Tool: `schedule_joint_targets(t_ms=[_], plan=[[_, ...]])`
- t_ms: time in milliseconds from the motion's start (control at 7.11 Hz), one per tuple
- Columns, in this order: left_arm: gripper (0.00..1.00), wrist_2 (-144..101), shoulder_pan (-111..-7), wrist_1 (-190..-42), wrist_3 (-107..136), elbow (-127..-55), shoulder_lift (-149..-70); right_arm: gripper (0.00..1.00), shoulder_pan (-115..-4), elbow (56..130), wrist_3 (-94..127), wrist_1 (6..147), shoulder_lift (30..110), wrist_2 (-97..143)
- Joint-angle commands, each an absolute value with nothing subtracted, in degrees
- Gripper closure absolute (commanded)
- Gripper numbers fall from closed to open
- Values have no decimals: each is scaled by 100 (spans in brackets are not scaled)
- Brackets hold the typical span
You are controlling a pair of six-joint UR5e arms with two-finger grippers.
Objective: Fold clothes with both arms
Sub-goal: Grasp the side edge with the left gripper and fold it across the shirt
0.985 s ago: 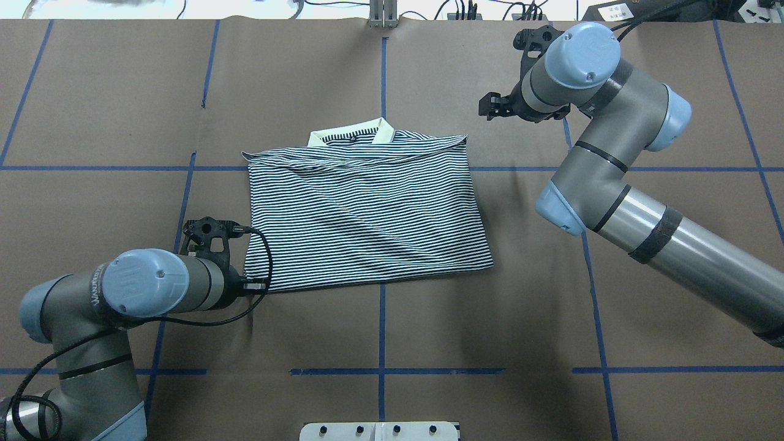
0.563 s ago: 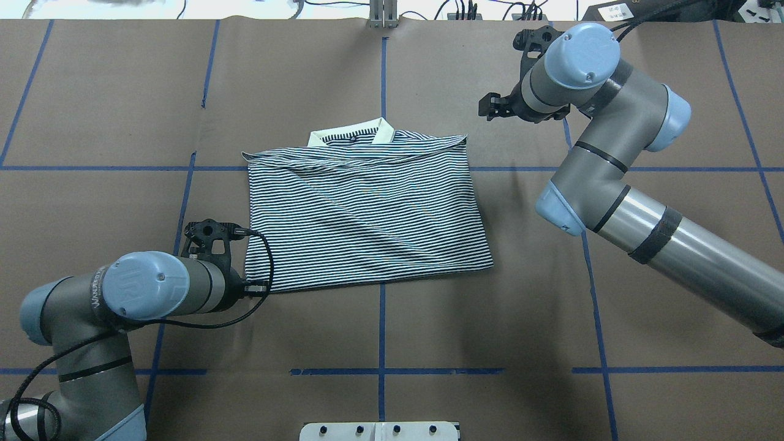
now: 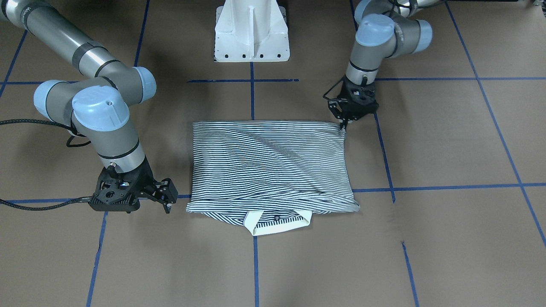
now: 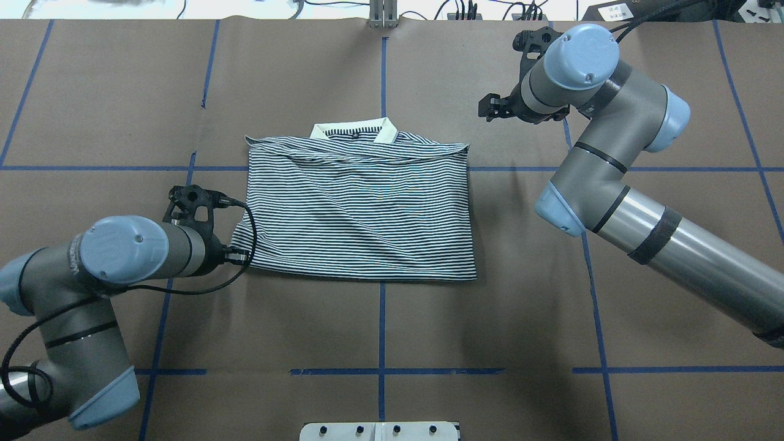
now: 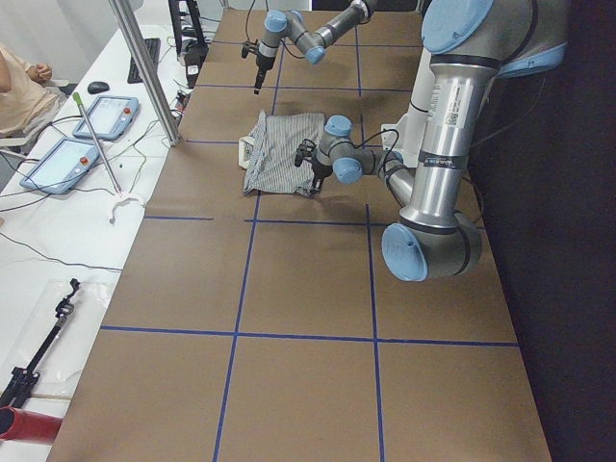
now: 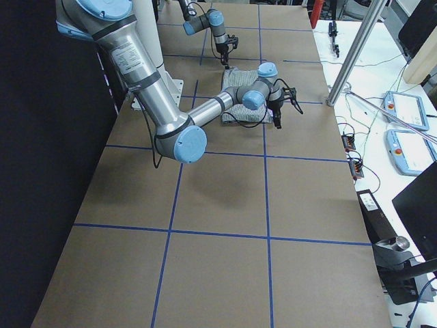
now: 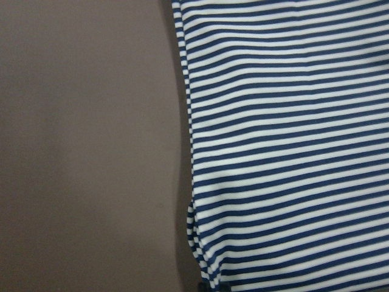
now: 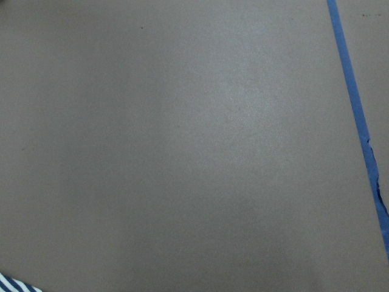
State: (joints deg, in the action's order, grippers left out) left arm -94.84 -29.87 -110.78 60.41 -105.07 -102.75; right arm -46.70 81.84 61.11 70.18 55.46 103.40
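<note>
The striped polo shirt [image 4: 361, 208] lies folded into a rectangle at mid table, its white collar [image 4: 352, 130] on the far side. It also shows in the front view [image 3: 268, 166] and fills the right of the left wrist view [image 7: 285, 146]. My left gripper [image 3: 342, 124] points down with its fingertips pinched together on the shirt's near-left corner; from overhead its wrist [image 4: 184, 251] hides it. My right gripper [image 4: 484, 109] is open and empty. It hovers past the shirt's far-right corner, also seen from the front [image 3: 170, 199]. A sliver of shirt [image 8: 12, 285] shows in the right wrist view.
Brown paper with blue tape lines [image 4: 381, 324] covers the table. The white pedestal base [image 3: 251, 34] stands at the robot's side. A metal post [image 5: 144, 67] and a side bench with tablets [image 5: 87, 135] line the far edge.
My left gripper moved left and away from the robot, dragging the shirt's near-left corner with it. The shirt's near edge now lies straighter and the collar has shifted. The right arm barely moved.
</note>
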Motion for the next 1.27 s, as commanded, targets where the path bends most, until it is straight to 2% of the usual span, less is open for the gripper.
schedule_joint_targets(t_ms=[0,141,563,704,844,985,1126], plan=[[100,-9492,-4029,-11101,4892,-9612,-10815,0,-4676,8165,6108,7022,5555,10336],[100,-9492,-4382,-11153,4608,-8893,-11324,0,-4667,8156,6117,7014,5581,10327],[100,-9475,-5149,-12556,3947,-5915,-12985,0,-4676,8165,6126,7014,5625,10318],[100,-9422,-5237,-12803,3824,-5471,-13103,0,-4684,8165,6126,7014,5634,10318],[100,-9378,-5299,-12945,3684,-5423,-13078,0,-4676,8165,6126,7014,5634,10318],[33,-9404,-5308,-12964,3535,-5432,-13052,0,-4658,8156,6196,7014,5625,10310],[0,-9430,-5343,-13120,3298,-5475,-13034,0,-4536,8156,6744,7014,5555,10083]])
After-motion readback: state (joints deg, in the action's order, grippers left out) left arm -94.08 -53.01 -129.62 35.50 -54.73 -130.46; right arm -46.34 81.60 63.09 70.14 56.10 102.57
